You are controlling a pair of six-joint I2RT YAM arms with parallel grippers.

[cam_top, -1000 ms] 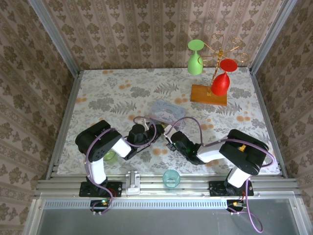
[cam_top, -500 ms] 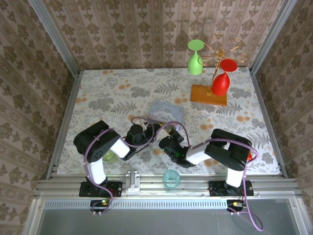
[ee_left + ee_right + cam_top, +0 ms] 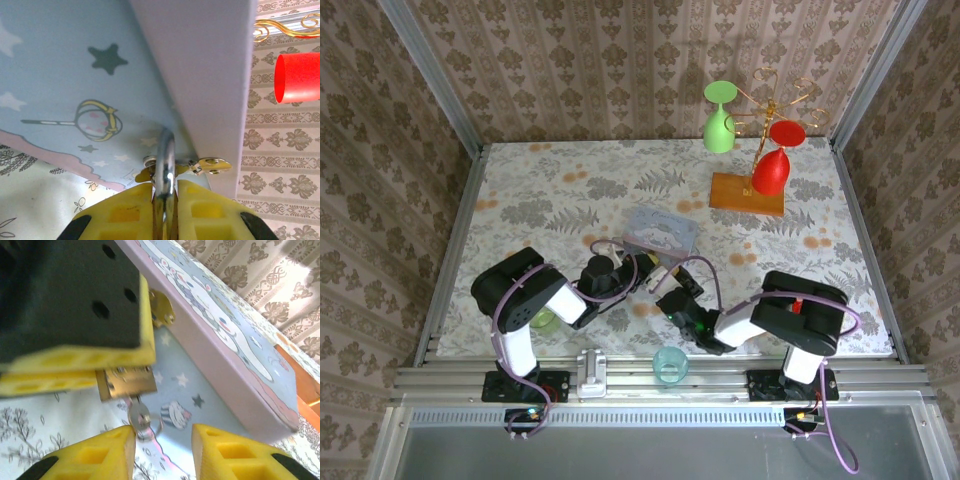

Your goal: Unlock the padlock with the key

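Left jaws, left wrist view: clamped tight on the shackle of the padlock [image 3: 164,160], with yellow fingers [image 3: 125,210] pressed against both sides. The shackle rises at the brass hasp [image 3: 210,164] on the blue tin [image 3: 75,65]. Right wrist view: right jaws stand apart, gripping nothing. The key [image 3: 139,416] hangs from the underside of the brass padlock body, its head just beside the fingertip [image 3: 117,440] on the view's left. Top view: both jaws meet at the tin's near edge, mid-tabletop [image 3: 540,190].
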